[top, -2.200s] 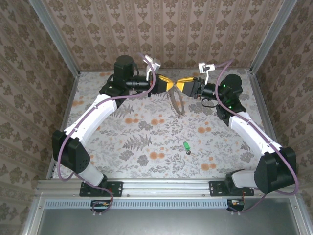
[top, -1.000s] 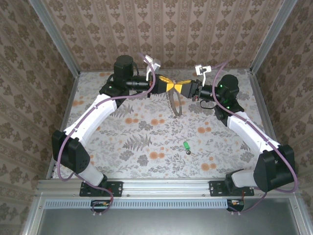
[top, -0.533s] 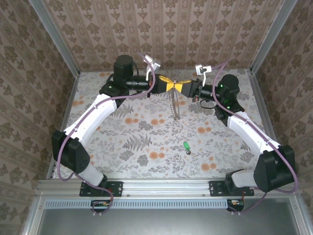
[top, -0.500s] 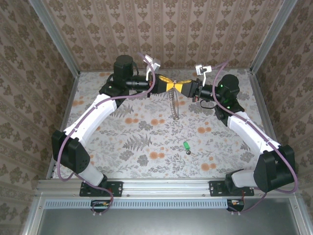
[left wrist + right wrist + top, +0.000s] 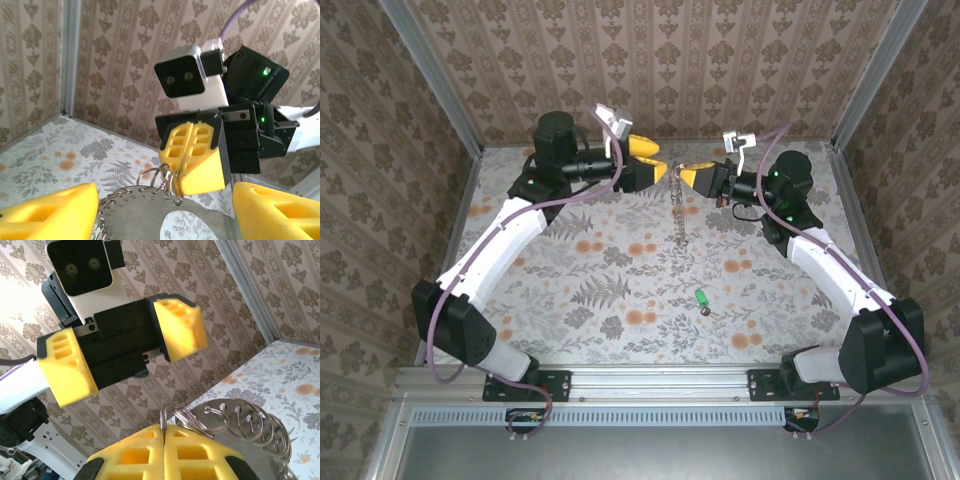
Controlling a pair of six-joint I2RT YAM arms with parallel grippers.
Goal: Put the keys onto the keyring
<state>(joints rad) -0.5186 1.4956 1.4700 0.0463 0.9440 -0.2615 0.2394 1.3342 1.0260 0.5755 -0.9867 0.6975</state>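
Note:
The keyring (image 5: 677,212) is a flat grey metal hoop with several small wire rings along its edge. It hangs edge-on above the back of the table. My right gripper (image 5: 683,176) is shut on one small ring (image 5: 163,418) at the top of the keyring (image 5: 250,435). My left gripper (image 5: 651,162) stands open just to the left, its yellow fingers (image 5: 50,212) ending short of the hoop (image 5: 130,215) without touching it. The green-headed key (image 5: 701,298) lies flat on the table, nearer than both grippers.
A floral cloth (image 5: 600,290) covers the table, with patterned walls on three sides. Aluminium posts (image 5: 430,70) stand at the back corners. The right arm's wrist camera (image 5: 182,76) faces my left gripper closely.
My left gripper has opened and drawn back to the left, letting go of the keyring. The keyring now hangs from my right gripper alone. The key has not moved.

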